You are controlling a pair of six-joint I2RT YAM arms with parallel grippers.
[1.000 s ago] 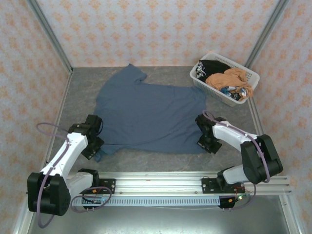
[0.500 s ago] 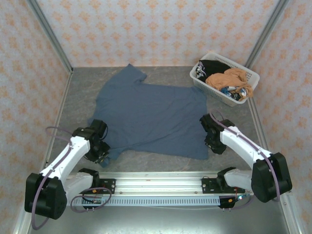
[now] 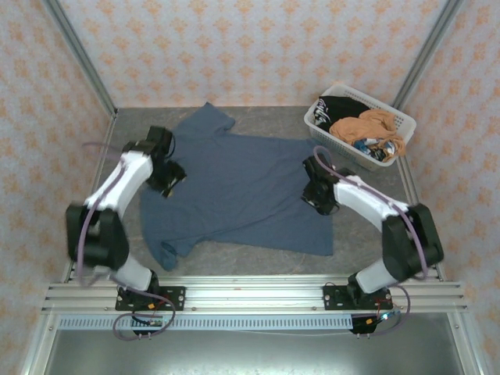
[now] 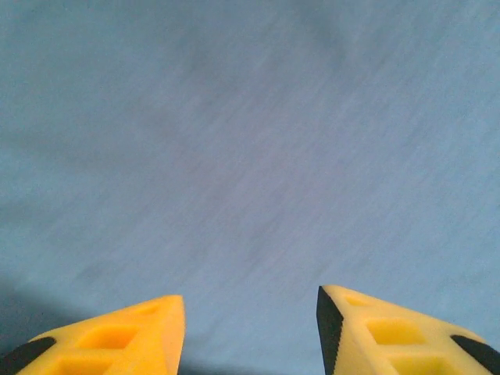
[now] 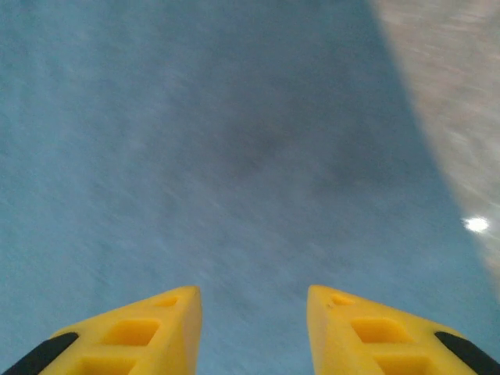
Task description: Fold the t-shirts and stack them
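The blue shirt lies spread flat in the middle of the counter. The left gripper, spread with nothing between its fingers, hangs over the shirt's 9 o'clock edge. The right gripper, likewise spread, hangs over its 3 o'clock edge. The black shirt and orange shirt sit in the basket at 1 o'clock.

The grey table carries a spread slate-blue t-shirt and a white basket.

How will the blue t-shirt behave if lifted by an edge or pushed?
Likely floppy: the blue t-shirt lies flat and thin, so a lifted edge should drape. Pushed, it would probably bunch, as at its creased near-left sleeve, rather than slide whole.
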